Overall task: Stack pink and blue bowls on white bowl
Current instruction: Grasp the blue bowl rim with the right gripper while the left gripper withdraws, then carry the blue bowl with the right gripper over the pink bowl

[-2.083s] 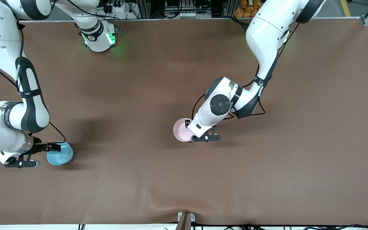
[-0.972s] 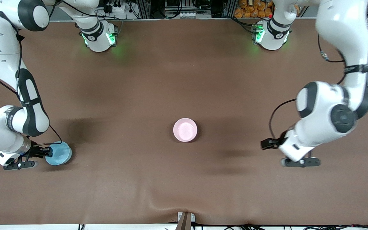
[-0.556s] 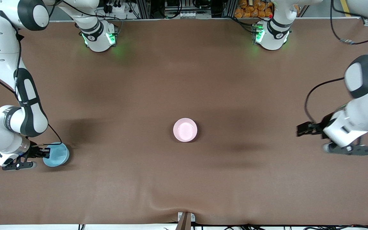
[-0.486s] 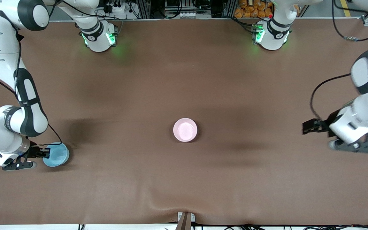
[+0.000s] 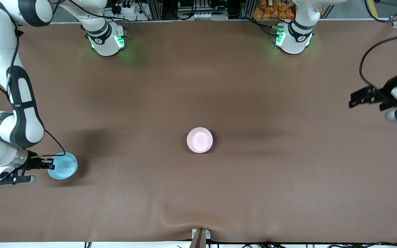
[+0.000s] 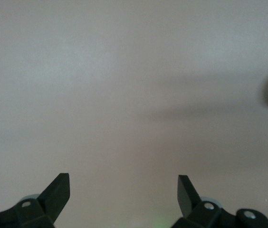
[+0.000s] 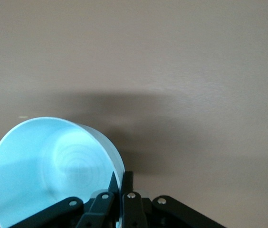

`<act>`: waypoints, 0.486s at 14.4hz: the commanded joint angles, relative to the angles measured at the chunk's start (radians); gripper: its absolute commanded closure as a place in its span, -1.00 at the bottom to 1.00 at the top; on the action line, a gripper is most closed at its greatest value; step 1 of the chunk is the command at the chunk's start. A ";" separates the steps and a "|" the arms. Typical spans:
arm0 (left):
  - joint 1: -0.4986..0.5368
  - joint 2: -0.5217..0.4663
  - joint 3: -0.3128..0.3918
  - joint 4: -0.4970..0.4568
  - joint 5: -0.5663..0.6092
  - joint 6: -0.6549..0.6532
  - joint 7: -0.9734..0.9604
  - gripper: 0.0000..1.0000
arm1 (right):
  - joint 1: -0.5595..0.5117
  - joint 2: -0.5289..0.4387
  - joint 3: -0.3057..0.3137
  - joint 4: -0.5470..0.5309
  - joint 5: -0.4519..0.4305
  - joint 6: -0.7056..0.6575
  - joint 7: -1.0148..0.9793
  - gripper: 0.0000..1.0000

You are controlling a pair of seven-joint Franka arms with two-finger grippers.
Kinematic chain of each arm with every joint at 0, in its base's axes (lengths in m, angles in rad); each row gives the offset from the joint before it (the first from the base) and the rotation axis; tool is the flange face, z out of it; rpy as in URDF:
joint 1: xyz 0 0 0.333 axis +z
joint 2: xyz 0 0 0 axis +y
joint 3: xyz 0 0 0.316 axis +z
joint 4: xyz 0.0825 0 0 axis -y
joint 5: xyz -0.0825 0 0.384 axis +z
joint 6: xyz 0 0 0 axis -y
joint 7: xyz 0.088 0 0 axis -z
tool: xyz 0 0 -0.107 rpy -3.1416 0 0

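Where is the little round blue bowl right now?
The small round light blue bowl is at the right arm's end of the table, its rim pinched by the right gripper, nearer the front camera than the pink bowl.

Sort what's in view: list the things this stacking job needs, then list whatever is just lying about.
Job:
- blue bowl, its rim pinched by the right end effector
- pink bowl, mid-table; no white bowl shows separately
- left end effector, open, over the table's left-arm end

Lying about:
- nothing but the brown table

No readable writing anywhere here: no labels, brands, numbers or signs on anything in sight.
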 commanded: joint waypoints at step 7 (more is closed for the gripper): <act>0.059 -0.171 -0.001 -0.192 0.002 0.048 0.018 -1.00 | 0.285 -0.184 -0.002 -0.030 0.013 -0.219 0.548 1.00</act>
